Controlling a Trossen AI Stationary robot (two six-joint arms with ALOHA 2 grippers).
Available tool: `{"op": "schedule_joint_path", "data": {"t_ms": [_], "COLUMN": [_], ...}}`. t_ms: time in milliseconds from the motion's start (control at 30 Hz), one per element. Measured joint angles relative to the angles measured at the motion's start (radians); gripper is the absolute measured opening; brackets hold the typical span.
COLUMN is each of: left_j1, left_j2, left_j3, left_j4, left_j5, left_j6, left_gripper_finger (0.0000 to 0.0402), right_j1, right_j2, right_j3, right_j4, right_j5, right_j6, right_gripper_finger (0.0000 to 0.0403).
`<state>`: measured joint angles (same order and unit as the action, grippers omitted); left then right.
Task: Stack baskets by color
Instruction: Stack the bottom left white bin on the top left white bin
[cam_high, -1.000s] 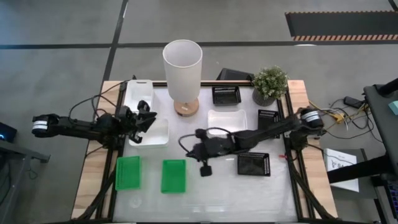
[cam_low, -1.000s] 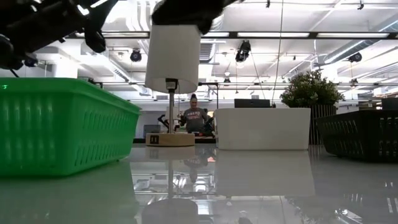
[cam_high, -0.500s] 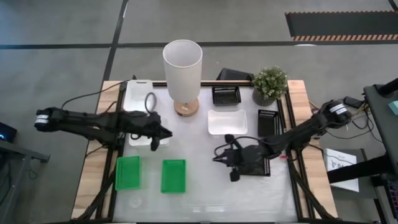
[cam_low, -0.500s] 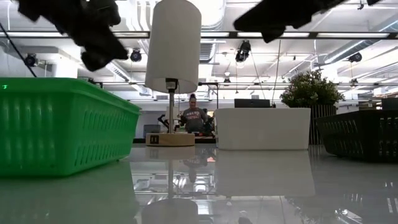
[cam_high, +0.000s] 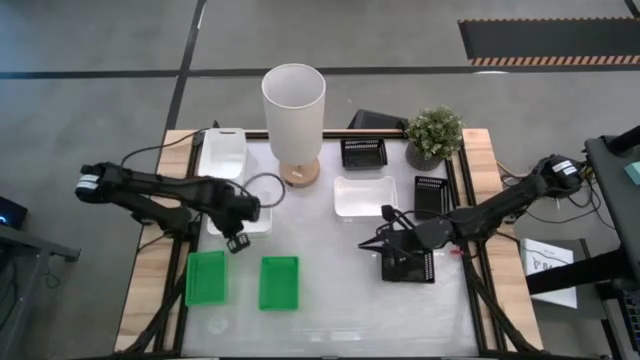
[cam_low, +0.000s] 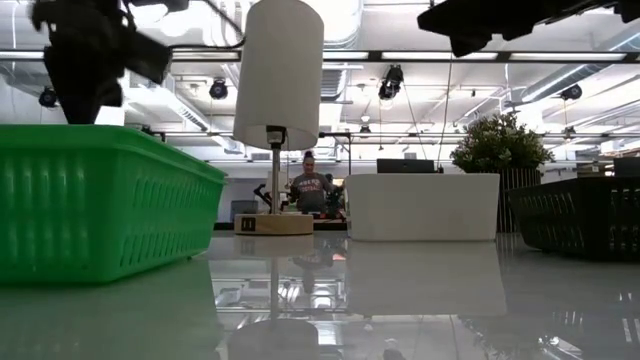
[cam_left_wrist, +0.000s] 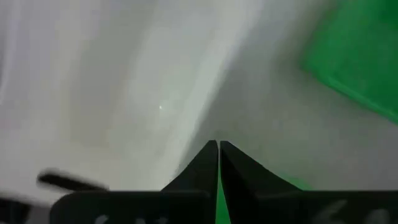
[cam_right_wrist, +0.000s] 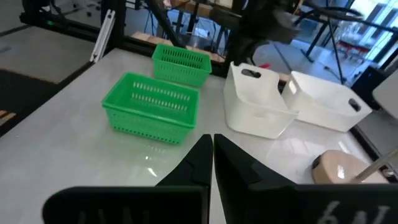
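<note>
- High view: glossy white table (cam_high: 330, 300) on a wooden frame. Two bright green baskets (cam_high: 206, 278) (cam_high: 279, 283) lying side by side near the front left, shallow rectangles with rounded corners, nothing visible inside either. White baskets: one (cam_high: 223, 152) at the back left, one (cam_high: 365, 196) near the middle, one (cam_high: 262, 213) partly hidden under the left arm; nothing seen inside them. Black mesh baskets: one (cam_high: 364, 152) at the back beside the potted plant (cam_high: 433, 136), one (cam_high: 431, 194) at the right edge, one (cam_high: 410, 265) under the right arm. Tall white cylindrical lamp (cam_high: 294, 110) on a round wooden base at the back centre. Left gripper (cam_high: 238, 243) just beyond the front edge of the near white basket, fingers pressed together, holding nothing. Right gripper (cam_high: 385, 243) just off the back-left corner of the front black basket, fingers together, holding nothing.
- Low view: adds what the top-down picture cannot, namely ribbed slotted walls on the nearest green basket (cam_low: 100, 200), a smooth solid wall on a white basket (cam_low: 420, 207), a perforated wall on a black basket (cam_low: 580, 215), reflections on the tabletop, and a person seated far behind the lamp. Both arms dark and blurred overhead.
- Left wrist view: closed fingertips meeting in a point above blurred white surface, a green basket (cam_left_wrist: 360, 56) at one corner.
- Right wrist view: closed fingers in front; two green slotted baskets (cam_right_wrist: 152, 106) one behind the other, and two white baskets (cam_right_wrist: 258, 102) with handle cut-outs, touching each other.
</note>
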<state>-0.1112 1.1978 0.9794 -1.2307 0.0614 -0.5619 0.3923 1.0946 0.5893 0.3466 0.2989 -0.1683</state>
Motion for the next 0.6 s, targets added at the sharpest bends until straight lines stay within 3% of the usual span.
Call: {"op": "schedule_joint_path", "data": {"t_ms": [133, 300, 433, 600], "left_j1": [-0.066, -0.094, -0.094, -0.095], "left_j2": [0.057, 0.117, 0.153, 0.193], "left_j3": [0.061, 0.074, 0.063, 0.059], "left_j4": [0.000, -0.013, -0.023, -0.037], "left_j5": [0.007, 0.007, -0.001, -0.090], "left_j6": [0.145, 0.200, 0.231, 0.314], "left_gripper_finger": [0.0000, 0.0016, 0.0064, 0.0136], "right_j1": [0.000, 0.000, 0.000, 0.000], "right_j2": [-0.041, -0.072, -0.078, -0.078], "right_j3": [-0.014, -0.035, -0.039, -0.039], "right_j4": [0.000, -0.001, -0.006, -0.021], "right_j5": [0.000, -0.001, -0.002, -0.002], "right_j6": [-0.017, -0.016, -0.016, -0.016], "right_gripper_finger": [0.0009, 0.0009, 0.0009, 0.0009]}}
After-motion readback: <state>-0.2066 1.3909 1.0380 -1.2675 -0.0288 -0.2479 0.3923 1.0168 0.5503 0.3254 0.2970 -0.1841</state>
